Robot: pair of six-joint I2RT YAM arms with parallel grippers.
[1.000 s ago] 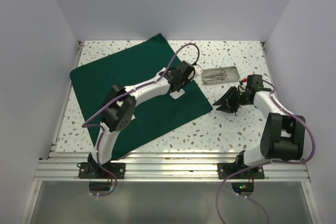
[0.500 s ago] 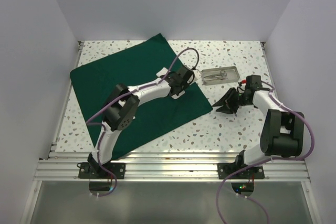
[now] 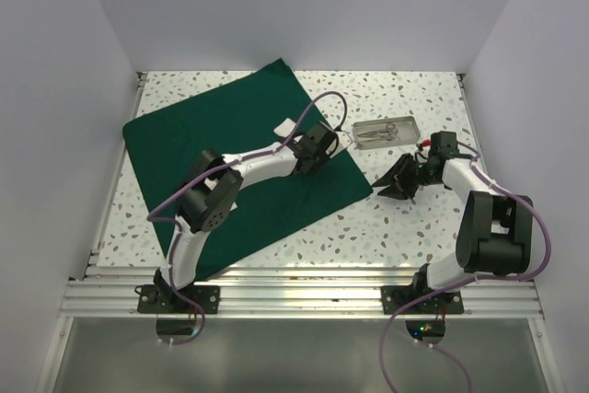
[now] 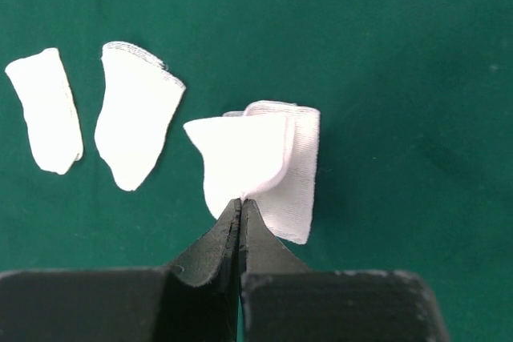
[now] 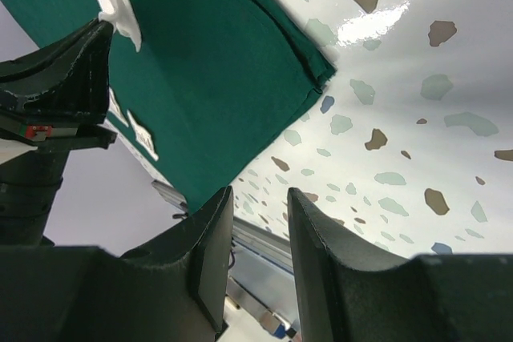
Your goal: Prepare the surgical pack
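The left gripper (image 4: 241, 204) is pinched tight on a folded gauze pad (image 4: 240, 154), held over the green drape (image 4: 385, 54). 2 more pads (image 4: 132, 122) lie flat on the cloth near it. The right gripper (image 5: 260, 198) hangs partly open with nothing between its fingers, over the speckled table (image 5: 401, 118) by the drape's right corner. The tray (image 3: 409, 124) holding the instruments (image 3: 379, 133) sits on the table beside the drape's right edge.

Speckled white tabletop (image 3: 405, 227) between plain pale walls (image 3: 304, 6), an aluminium rail (image 3: 304, 294) along its near edge.
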